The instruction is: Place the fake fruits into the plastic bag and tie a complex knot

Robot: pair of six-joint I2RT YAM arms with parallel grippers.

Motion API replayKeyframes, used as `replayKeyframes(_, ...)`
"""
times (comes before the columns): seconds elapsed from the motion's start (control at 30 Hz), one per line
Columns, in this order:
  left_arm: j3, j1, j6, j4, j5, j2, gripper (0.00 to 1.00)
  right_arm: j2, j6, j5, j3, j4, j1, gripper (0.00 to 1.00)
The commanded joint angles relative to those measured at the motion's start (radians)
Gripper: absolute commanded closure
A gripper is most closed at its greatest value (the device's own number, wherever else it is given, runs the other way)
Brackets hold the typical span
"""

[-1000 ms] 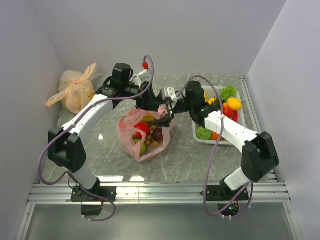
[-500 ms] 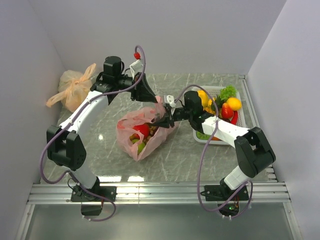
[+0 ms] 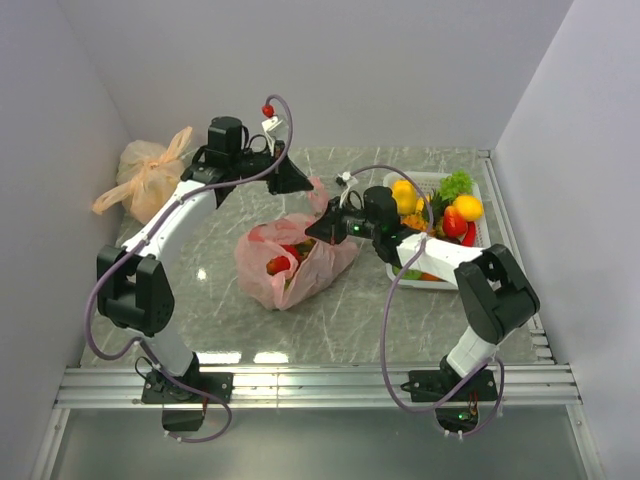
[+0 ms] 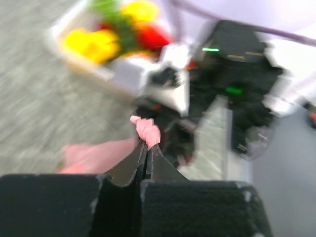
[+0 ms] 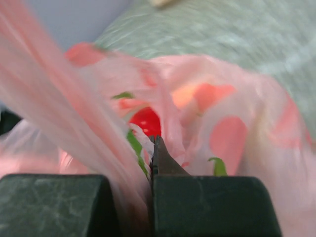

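The plastic bag point(image 3: 290, 262) lies pink and crinkled mid-table, with fake fruits inside; a red one point(image 3: 283, 263) shows through its mouth. My left gripper point(image 3: 303, 184) is behind the bag, shut on a twisted pink handle point(image 3: 319, 196). In the left wrist view that handle point(image 4: 147, 131) sticks out past my left gripper point(image 4: 146, 146). My right gripper point(image 3: 314, 233) is at the bag's right rim, shut with pink film caught between its jaws. In the right wrist view the film point(image 5: 74, 106) runs taut into my right gripper point(image 5: 153, 141), with a red fruit point(image 5: 146, 121) behind it.
A white basket point(image 3: 432, 176) at the right holds more fake fruits, among them a yellow one point(image 3: 467, 207) and a green leafy one point(image 3: 456, 184). A pale orange knotted bag point(image 3: 150, 180) sits at the back left. Grey walls close in on three sides.
My right gripper has gone from open to shut on the bag's rim, after moving down. My left gripper has drawn the handle back and away, and the bag's mouth has narrowed.
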Motion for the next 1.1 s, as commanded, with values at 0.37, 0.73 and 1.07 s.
replayKeyframes(0.37,-0.074,0.019,0.147,-0.123,-0.292,-0.069,0.54,0.178,0.530,0.175,0.133,-0.496,-0.055,1.00)
replayKeyframes(0.73,0.018,-0.134,0.691,-0.657,-0.260,-0.190,0.42,0.107,0.478,0.213,0.200,-0.574,-0.019,1.00)
replayKeyframes(1.07,-0.077,-0.445,1.132,-0.781,-0.532,-0.265,0.01,0.113,0.470,0.214,0.209,-0.586,-0.016,1.00)
